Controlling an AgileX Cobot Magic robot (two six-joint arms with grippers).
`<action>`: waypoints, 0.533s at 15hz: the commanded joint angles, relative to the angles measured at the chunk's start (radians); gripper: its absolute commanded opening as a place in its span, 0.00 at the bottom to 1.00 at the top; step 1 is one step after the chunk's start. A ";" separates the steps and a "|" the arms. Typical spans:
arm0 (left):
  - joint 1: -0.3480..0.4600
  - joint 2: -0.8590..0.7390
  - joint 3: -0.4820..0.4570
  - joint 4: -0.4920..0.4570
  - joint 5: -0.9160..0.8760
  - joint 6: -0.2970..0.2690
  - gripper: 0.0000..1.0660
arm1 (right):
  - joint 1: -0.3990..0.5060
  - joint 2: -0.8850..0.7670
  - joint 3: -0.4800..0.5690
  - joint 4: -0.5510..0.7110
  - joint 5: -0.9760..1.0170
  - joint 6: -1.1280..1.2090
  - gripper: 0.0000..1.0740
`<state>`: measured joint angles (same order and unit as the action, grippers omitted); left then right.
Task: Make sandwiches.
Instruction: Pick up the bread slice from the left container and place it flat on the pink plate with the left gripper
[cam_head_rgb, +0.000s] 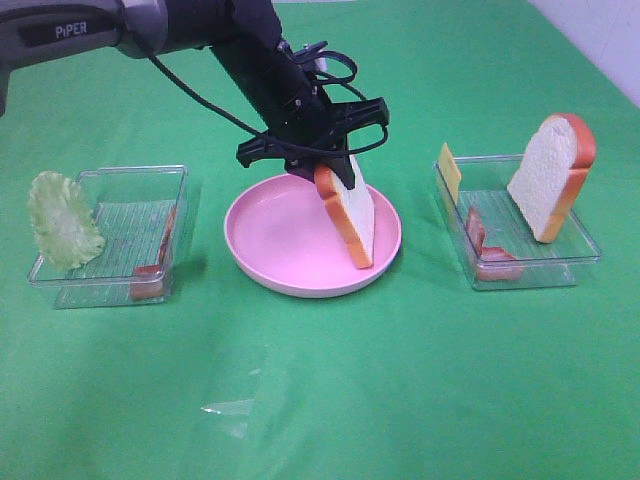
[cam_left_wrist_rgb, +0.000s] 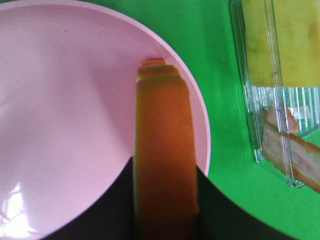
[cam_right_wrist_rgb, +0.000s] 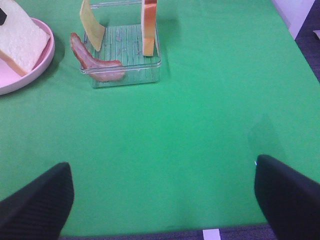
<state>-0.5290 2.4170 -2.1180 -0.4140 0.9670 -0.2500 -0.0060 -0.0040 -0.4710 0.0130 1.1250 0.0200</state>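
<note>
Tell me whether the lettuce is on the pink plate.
No, the lettuce leans on the left tray, away from the pink plate.

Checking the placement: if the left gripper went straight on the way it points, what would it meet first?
The plate: the left gripper points down at it, and the bread it holds would likely touch first, if it isn't already.

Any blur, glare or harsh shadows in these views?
Exterior high: sharp, evenly lit, only a soft shadow beside the pink plate. Left wrist: the bread slice held by the left gripper is close to the lens and soft; white glare on the plate. Right wrist: the cloth is crisp, the open right gripper shows dark, featureless fingers at the frame's edge.
</note>
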 joint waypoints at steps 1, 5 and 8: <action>-0.005 0.009 -0.002 -0.022 -0.027 -0.002 0.07 | -0.004 -0.026 0.006 -0.004 -0.001 0.007 0.90; -0.001 0.009 -0.002 -0.023 -0.020 -0.005 0.20 | -0.004 -0.026 0.006 -0.004 -0.001 0.007 0.90; -0.001 -0.007 -0.004 -0.014 0.008 -0.001 0.94 | -0.004 -0.026 0.006 -0.004 -0.001 0.007 0.90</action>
<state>-0.5290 2.4180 -2.1180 -0.4220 0.9660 -0.2510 -0.0060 -0.0040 -0.4710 0.0130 1.1250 0.0200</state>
